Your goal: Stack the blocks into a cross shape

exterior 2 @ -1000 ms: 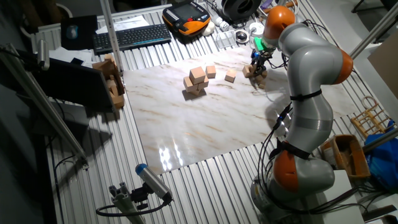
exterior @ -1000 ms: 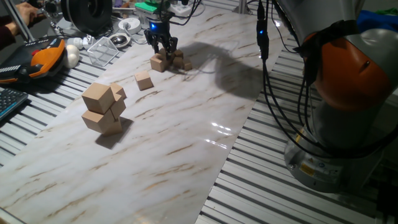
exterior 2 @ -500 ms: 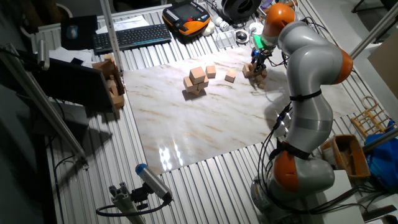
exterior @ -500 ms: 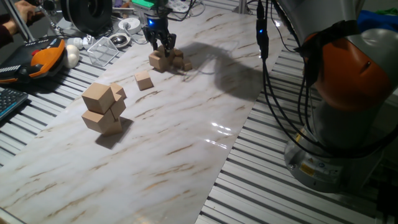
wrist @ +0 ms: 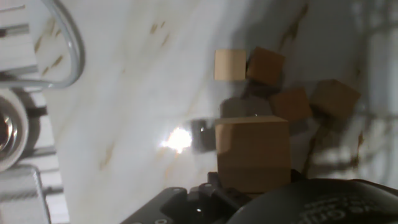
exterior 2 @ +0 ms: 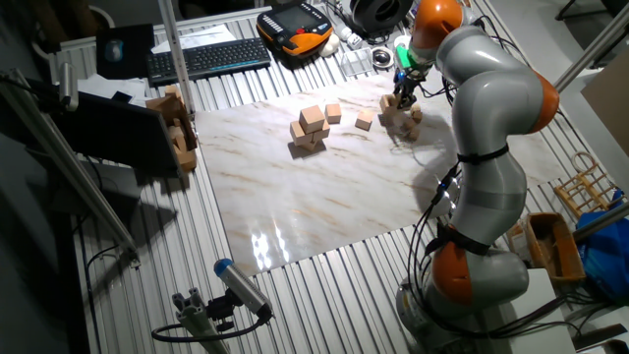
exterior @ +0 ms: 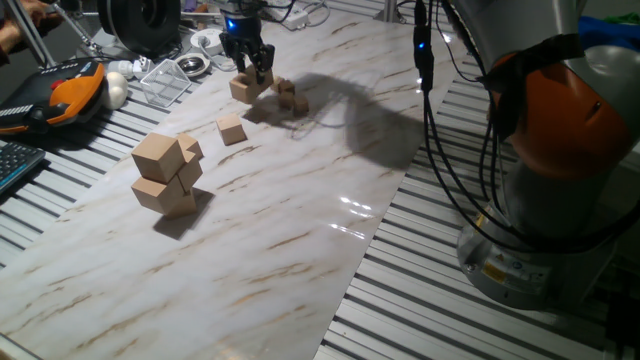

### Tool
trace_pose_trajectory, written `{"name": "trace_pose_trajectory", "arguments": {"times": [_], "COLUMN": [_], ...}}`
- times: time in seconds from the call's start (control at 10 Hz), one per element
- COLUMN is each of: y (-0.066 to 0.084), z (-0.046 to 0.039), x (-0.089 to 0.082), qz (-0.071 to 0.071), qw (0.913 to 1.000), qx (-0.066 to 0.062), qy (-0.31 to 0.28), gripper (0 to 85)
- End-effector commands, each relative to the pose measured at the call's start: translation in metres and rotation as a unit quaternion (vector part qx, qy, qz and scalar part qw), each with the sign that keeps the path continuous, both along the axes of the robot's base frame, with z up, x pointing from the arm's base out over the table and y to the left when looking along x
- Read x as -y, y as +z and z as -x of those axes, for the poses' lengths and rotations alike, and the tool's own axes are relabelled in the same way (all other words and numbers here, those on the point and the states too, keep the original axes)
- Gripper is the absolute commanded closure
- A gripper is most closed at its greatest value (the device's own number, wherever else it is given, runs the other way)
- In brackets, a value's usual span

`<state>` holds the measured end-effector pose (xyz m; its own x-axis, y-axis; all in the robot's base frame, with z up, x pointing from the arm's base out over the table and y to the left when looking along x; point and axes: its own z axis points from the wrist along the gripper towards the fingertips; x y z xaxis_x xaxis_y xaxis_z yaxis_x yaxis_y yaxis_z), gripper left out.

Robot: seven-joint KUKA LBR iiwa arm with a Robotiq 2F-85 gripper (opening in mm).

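Block [exterior: 241, 88] now lifted off the cluster of small cubes [exterior: 290, 97], clamped between the fingers [exterior: 262, 73].

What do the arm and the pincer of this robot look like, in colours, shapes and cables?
The arm is built of rounded silver-grey segments with orange bands at the joints. Black cables hang in loops beside it. The pincer is small and black, with two dark fingers, and a blue light glows on it. In the hand view its body appears as a dark, rounded mass at the bottom edge.
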<state>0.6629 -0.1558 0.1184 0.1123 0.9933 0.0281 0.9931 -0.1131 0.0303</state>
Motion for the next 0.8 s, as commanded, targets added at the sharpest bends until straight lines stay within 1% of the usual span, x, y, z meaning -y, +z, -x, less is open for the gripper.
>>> {"name": "trace_pose_trajectory", "arguments": {"times": [0.0, 0.2, 0.3, 0.5, 0.6, 0.7], "y": [0.005, 0.012, 0.012, 0.010, 0.009, 0.007], "z": [-0.0011, -0.0020, -0.0025, -0.0037, -0.0028, -0.0007], "x": [-0.007, -0.024, -0.035, -0.052, -0.058, -0.063], "qz": [0.000, 0.000, 0.004, 0.004, 0.003, -0.003], "qw": [1.0000, 0.9996, 0.9995, 0.9998, 0.9998, 0.9996], "qx": [0.004, 0.016, 0.019, 0.019, 0.020, 0.024], "qy": [0.009, 0.025, 0.025, 0.010, 0.009, 0.010], "gripper": [85.0, 85.0, 85.0, 85.0, 85.0, 85.0]}}
